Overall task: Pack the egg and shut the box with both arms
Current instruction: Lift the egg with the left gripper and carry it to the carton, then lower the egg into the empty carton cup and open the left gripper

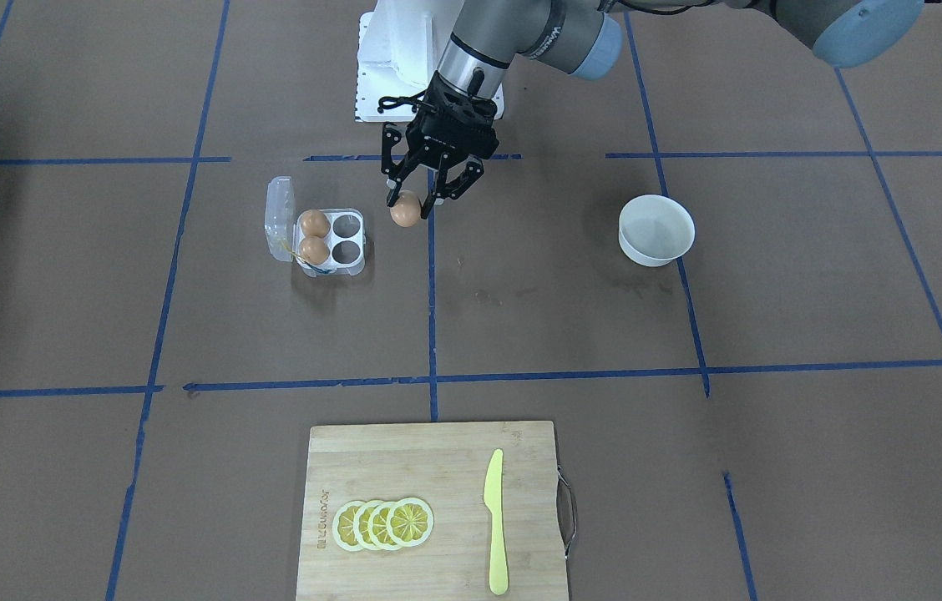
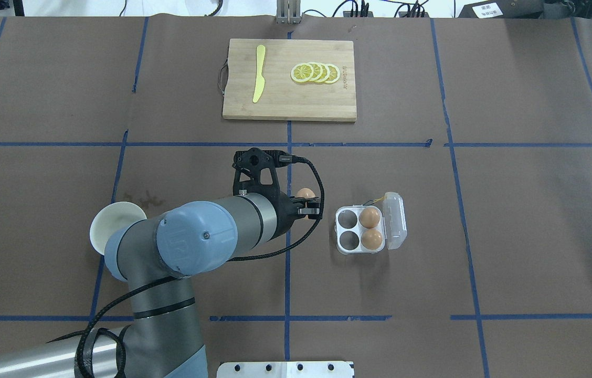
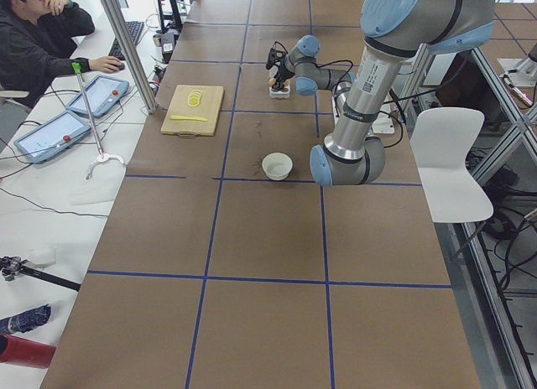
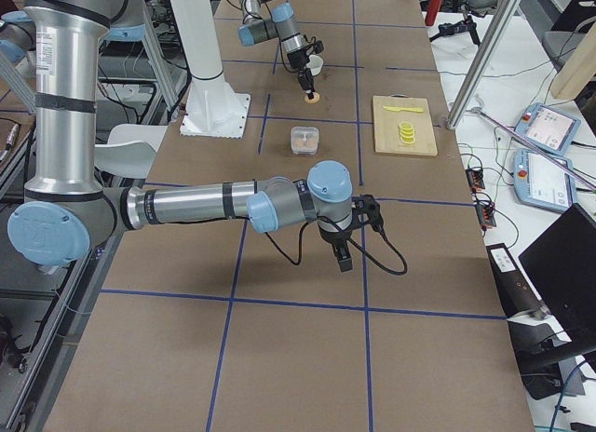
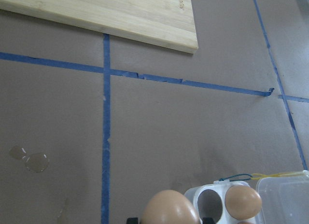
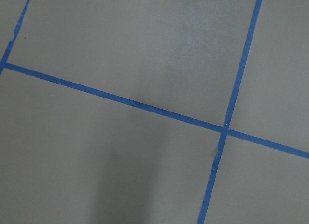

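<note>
The egg [image 1: 405, 210] sat pinched between the two fingers [image 1: 392, 194] of my left pincer [image 1: 409, 203], which pointed down at the table [image 1: 571, 317]. It showed as a tan knob at the tip of that pincer from overhead [image 2: 305, 193] and filled the lower edge of my left wrist view [image 5: 169, 209]. It was just beside the box [image 1: 346, 250], not over it, on the side of the two vacant cups and close to a blue tape line [image 1: 431, 275]. It hung well clear of the brown paper.

The box lay open, its clear lid [image 1: 278, 219] folded back on the side away from the egg, with a thin yellow band [image 1: 288, 249] trailing at the hinge. Two other eggs [image 1: 314, 223] filled the cups next to the lid.

My left arm [image 2: 196, 236] reached across the middle of the table, and its elbow covered part of the white bowl [image 1: 646, 250], which stood well apart from the box on my left.

Across the table lay a wooden cutting board [image 1: 438, 467] with a row of overlapping lemon slices [image 1: 383, 524] and a yellow knife [image 1: 494, 522] beside them, apart.

My right pincer [image 4: 343, 252] showed only in the side view, pointing down near a tape crossing, well apart from the box; I could not tell whether it was spread or pressed together. Its wrist camera saw only paper and tape.

A person [image 3: 38, 37] sat at the side bench.
</note>
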Tool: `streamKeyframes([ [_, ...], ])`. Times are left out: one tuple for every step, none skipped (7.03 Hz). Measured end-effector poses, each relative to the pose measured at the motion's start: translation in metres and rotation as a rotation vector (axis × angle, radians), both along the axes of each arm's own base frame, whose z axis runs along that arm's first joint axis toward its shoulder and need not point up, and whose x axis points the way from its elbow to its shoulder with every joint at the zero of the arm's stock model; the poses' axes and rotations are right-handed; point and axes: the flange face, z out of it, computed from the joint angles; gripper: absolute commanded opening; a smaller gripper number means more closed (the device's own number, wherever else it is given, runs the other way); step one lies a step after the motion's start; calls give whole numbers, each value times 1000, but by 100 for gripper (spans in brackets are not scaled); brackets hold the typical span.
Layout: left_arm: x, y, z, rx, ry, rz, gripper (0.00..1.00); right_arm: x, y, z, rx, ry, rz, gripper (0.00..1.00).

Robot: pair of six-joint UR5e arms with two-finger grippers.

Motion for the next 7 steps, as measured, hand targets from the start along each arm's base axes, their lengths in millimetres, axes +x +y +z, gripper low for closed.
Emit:
streamKeyframes([
  [4,0,-4,67,-17,10,12,0,0,0,0,0,0,100],
  [11,-1,-5,118,-16,18,12,0,0,0,1,0,0,100],
  [24,0,-3,150,-1,15,12,0,0,0,1,0,0,100],
  [39,6,-1,168,8,2,12,0,0,0,0,0,0,100],
  [49,14,-2,181,16,-7,12,0,0,0,0,0,0,100],
  [56,19,-4,187,24,-11,12,0,0,0,-1,0,0,100],
  [65,20,-8,190,27,-14,12,0,0,1,-2,0,1,100],
])
